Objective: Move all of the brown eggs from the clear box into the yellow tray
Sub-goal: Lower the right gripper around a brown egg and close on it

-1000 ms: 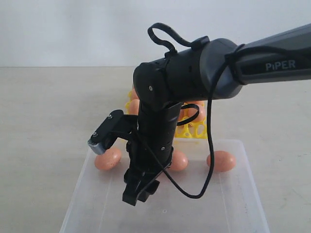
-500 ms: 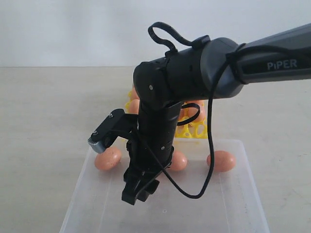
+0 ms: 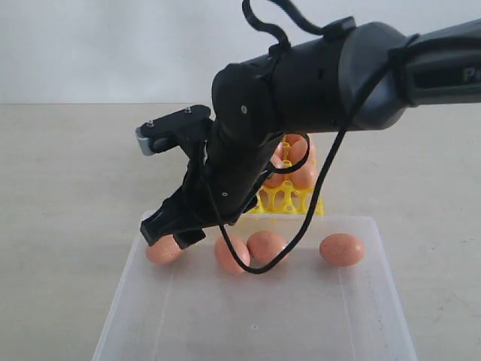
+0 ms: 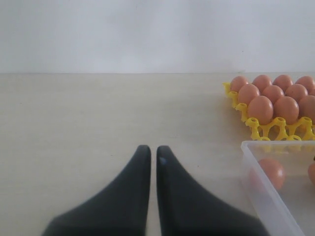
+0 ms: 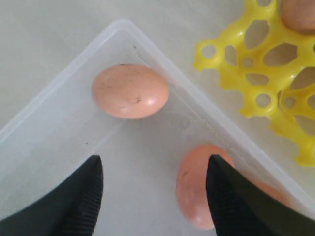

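Count four brown eggs (image 3: 342,249) along far wall of clear box (image 3: 255,316), more in yellow tray (image 3: 289,201) just behind it. Got R gripper (image 3: 171,229) spread wide & empty at box's far-left corner, just over corner egg (image 5: 130,92), w/ next egg (image 5: 197,184) just beside one finger. Got L gripper (image 4: 150,150) pressed shut, holding nothing, over bare table (image 4: 74,123) left of box.

We see bright, even, diffuse light in all three views; shadows under the eggs (image 5: 130,91) are faint and soft. We find the left gripper (image 4: 153,150), close to its camera, soft-edged and out of focus. The box (image 4: 253,167) wall hazes the egg behind it.
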{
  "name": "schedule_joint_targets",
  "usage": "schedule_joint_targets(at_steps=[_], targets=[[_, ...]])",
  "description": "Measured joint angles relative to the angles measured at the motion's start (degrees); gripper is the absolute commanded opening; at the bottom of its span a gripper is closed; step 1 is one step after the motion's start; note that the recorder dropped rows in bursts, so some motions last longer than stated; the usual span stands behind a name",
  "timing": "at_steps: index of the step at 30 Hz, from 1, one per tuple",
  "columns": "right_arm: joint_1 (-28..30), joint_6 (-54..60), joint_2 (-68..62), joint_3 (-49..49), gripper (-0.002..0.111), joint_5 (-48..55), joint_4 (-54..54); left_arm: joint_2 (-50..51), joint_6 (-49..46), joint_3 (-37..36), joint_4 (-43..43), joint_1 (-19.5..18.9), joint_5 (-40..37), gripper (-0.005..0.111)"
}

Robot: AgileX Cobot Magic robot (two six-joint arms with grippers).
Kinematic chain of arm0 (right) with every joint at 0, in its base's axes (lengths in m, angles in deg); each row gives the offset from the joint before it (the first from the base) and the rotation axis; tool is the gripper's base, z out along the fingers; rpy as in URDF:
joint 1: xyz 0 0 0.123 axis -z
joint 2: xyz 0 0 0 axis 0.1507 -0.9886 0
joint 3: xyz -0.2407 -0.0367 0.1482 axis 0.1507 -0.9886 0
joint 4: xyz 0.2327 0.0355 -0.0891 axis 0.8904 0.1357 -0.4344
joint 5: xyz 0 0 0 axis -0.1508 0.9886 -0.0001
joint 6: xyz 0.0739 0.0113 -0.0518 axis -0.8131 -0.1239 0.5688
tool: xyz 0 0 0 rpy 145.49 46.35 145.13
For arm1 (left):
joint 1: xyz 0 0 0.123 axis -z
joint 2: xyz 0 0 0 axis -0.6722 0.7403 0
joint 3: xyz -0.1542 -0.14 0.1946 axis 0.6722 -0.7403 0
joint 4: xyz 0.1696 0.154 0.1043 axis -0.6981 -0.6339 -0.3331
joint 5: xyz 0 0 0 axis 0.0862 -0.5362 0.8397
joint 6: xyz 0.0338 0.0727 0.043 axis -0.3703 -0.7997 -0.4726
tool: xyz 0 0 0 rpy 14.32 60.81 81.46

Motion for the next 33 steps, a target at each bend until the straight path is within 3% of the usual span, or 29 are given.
schedule_joint_targets(at_steps=[22, 24, 28, 29, 33], targets=[[0.1, -3.95, -7.97, 0.0, 0.052, -0.13, -7.81, 0.0, 0.0, 0.0, 0.0, 0.0, 0.0, 0.004], [0.1, -3.95, -8.06, 0.0, 0.043, -0.24, -7.81, 0.0, 0.0, 0.0, 0.0, 0.0, 0.0, 0.004], [0.1, -3.95, -8.06, 0.0, 0.005, 0.03, -7.95, 0.0, 0.0, 0.0, 0.0, 0.0, 0.0, 0.004], [0.1, -3.84, -8.06, 0.0, 0.0, 0.34, -7.95, 0.0, 0.0, 0.0, 0.0, 0.0, 0.0, 0.004], [0.1, -3.83, -8.06, 0.0, 0.0, 1.78, -7.95, 0.0, 0.0, 0.0, 0.0, 0.0, 0.0, 0.004]])
